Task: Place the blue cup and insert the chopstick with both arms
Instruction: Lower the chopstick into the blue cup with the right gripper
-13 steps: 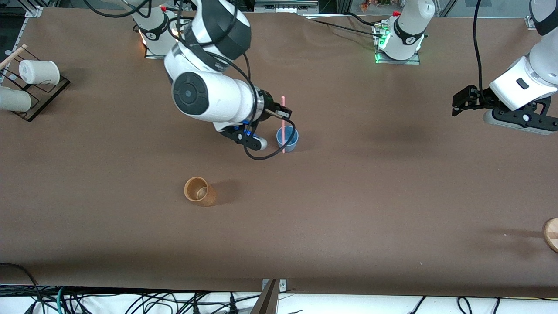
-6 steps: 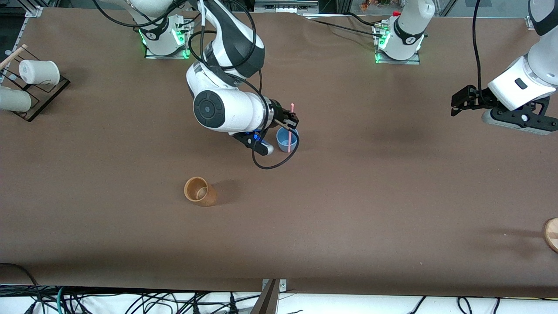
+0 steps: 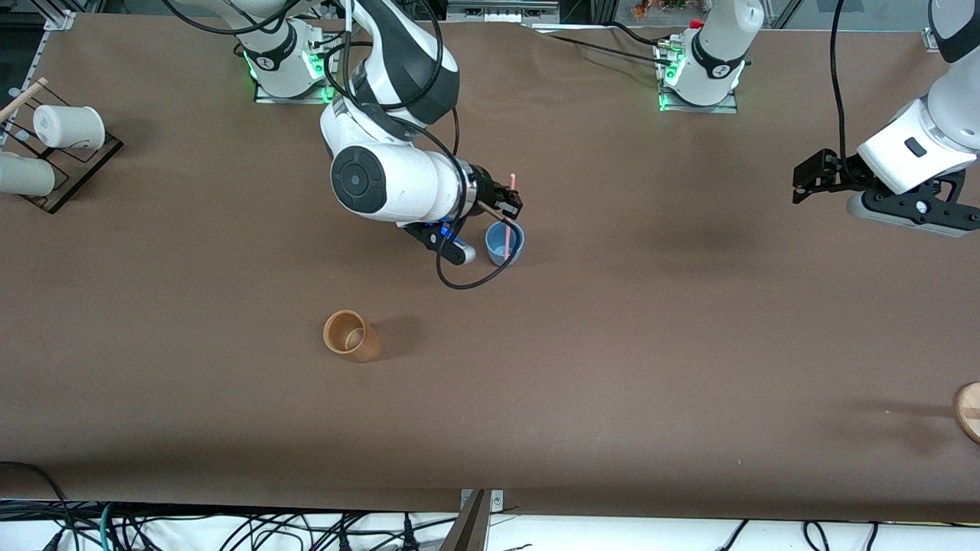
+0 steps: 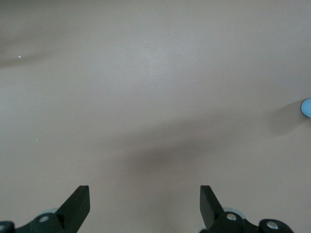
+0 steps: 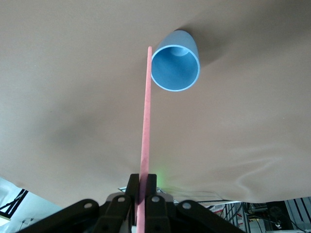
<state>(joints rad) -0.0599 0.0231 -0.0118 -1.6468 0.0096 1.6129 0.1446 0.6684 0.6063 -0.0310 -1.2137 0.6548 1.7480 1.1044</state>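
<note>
The blue cup [image 3: 504, 243] stands upright mid-table; it also shows in the right wrist view [image 5: 175, 68]. My right gripper [image 3: 505, 205] is over the cup, shut on the pink chopstick [image 3: 510, 218], which hangs nearly upright. In the right wrist view the gripper [image 5: 142, 177] clamps the chopstick [image 5: 146, 116], whose free tip lies right at the cup's rim; I cannot tell whether it is inside. My left gripper [image 3: 804, 184] waits open and empty above bare table at the left arm's end, and it shows in its own wrist view [image 4: 144, 191].
An orange-brown cup [image 3: 351, 335] stands nearer the front camera, toward the right arm's end. A dark rack [image 3: 73, 172] with white cups sits at the right arm's end. A round wooden piece [image 3: 968, 409] lies at the left arm's end.
My right gripper has shifted a little toward the left arm's end with the chopstick, so the stick's lower end now lies at the cup's rim. The left arm has not moved.
</note>
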